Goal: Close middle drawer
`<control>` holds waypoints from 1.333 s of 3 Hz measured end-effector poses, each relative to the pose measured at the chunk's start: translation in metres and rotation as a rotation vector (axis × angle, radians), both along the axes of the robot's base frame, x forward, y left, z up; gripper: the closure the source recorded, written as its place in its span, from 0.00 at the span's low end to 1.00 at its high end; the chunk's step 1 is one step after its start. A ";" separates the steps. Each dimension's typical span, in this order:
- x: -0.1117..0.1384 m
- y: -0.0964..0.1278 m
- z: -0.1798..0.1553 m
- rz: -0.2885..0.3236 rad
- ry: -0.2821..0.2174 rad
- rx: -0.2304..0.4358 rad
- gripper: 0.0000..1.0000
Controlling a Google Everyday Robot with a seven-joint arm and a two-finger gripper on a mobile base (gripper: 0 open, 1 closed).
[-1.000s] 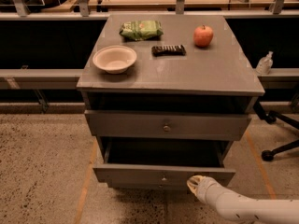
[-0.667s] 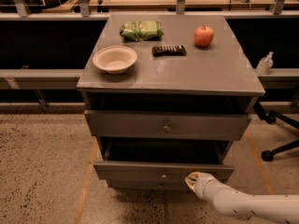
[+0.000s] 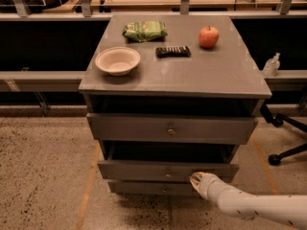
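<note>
Gripper (image 3: 197, 180), closed, rests against open middle drawer (image 3: 144, 170) above speckled floor (image 3: 43, 176).

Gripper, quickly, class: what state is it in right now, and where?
Gripper: at the front of the middle drawer, right of its knob; it is closed.

No readable text, label or number is showing anywhere. Print on the green bag (image 3: 145, 31) and the dark bar wrapper (image 3: 172, 51) is not resolving into words. The gripper (image 3: 196, 180) is sitting at the middle drawer (image 3: 139, 170) front, right of its knob.
</note>
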State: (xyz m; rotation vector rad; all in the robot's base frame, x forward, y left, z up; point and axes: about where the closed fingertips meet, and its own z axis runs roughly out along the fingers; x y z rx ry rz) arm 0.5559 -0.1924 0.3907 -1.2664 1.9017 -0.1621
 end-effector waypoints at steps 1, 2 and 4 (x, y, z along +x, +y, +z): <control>0.026 0.001 -0.001 0.026 -0.023 -0.020 1.00; 0.025 0.001 -0.001 0.026 -0.023 -0.020 1.00; 0.053 0.004 -0.001 0.061 -0.049 -0.045 1.00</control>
